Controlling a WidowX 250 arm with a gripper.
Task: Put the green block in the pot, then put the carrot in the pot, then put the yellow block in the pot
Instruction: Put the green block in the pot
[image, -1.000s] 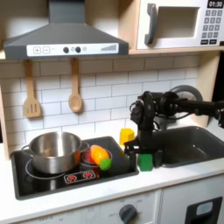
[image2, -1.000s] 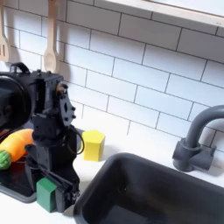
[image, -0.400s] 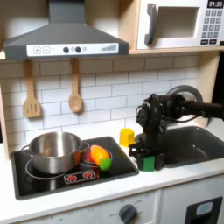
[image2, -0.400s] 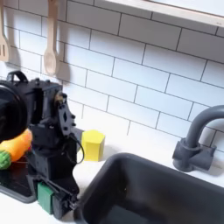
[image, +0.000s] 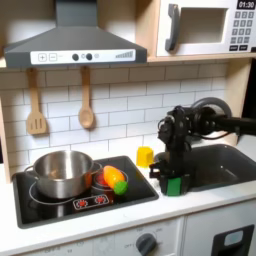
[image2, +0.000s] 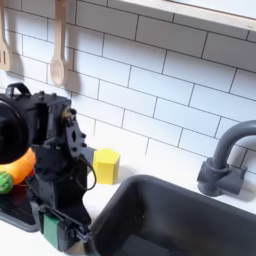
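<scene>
1. First exterior view: on the white counter (image: 60, 232), the claw (image: 173, 184) is pinching the green block (image: 174, 186) beside the stovetop; the pot (image: 62, 172) is sitting well left.
2. Second exterior view: the claw (image2: 55, 228) is clamping the green block (image2: 52, 227), the yellow block (image2: 106, 166) sitting just behind.

- Green block (image: 174, 185): between my fingers, at counter level.
- Carrot (image: 113, 179): lying beside pot (image: 60, 172).
- Yellow block (image2: 106, 165): on counter, by wall.

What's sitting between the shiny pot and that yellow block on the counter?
In the first exterior view, the carrot lies on the stovetop between the pot and the yellow block, close beside the pot's right side as the first exterior view shows it.
</scene>
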